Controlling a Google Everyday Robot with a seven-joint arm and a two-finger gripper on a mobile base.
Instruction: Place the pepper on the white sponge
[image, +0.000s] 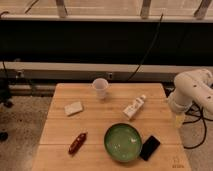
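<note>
The pepper is small and dark red. It lies on the wooden table near the front left, apart from everything else. The white sponge lies flat at the left middle of the table, a short way behind the pepper. My gripper hangs from the white arm at the table's right edge, far to the right of both the pepper and the sponge. It holds nothing that I can see.
A white cup stands at the back middle. A white tube-like bottle lies right of centre. A green bowl sits at the front with a flat black slab beside it. Cables hang behind the table.
</note>
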